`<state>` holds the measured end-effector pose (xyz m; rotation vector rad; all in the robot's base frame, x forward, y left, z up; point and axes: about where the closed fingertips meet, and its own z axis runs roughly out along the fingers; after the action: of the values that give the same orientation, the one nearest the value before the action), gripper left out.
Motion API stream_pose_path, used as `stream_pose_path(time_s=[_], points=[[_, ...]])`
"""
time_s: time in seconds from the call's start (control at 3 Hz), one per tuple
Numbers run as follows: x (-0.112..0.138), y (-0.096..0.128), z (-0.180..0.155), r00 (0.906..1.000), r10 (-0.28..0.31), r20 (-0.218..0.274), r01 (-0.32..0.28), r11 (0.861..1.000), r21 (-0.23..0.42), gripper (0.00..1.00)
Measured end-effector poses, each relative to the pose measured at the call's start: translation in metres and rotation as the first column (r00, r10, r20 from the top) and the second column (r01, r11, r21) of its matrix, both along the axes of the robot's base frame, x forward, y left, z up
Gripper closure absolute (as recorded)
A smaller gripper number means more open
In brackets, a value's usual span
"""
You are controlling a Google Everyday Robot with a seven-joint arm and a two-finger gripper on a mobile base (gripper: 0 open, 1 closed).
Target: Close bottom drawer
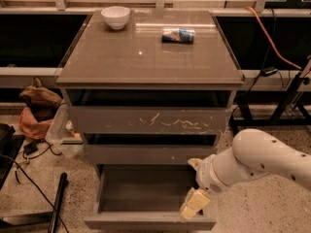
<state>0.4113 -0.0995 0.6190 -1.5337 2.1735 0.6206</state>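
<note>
Approach step underway: gripper (190, 189) hovering at right front corner of open bottom drawer (141, 221), fingers (195, 204) apart, gripping nothing. Next: pressing front panel, pushing inward.

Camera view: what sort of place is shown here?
Probably a lab or workshop, not a home: an orange cable and metal rails run behind the drawer cabinet, loose black cords lie on the speckled floor, and the gripper hangs over the front of the open bottom drawer.

the bottom drawer (146, 193) is pulled out. the hand (195, 205) hangs over its front right corner. a bowl (115, 16) sits by the tabletop's (146, 64) back left corner.
</note>
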Motion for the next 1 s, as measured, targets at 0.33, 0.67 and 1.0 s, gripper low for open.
stream_pose_path(time_s=[0.33, 0.67, 1.0], points=[[-0.003, 0.015, -0.029, 0.9995, 0.014, -0.027, -0.013, 0.999, 0.041, 0.00], [-0.031, 0.057, -0.098, 0.9947, 0.034, -0.097, -0.020, 0.990, 0.137, 0.00], [-0.049, 0.093, -0.173, 0.9905, 0.019, -0.136, 0.008, 0.981, 0.194, 0.00]])
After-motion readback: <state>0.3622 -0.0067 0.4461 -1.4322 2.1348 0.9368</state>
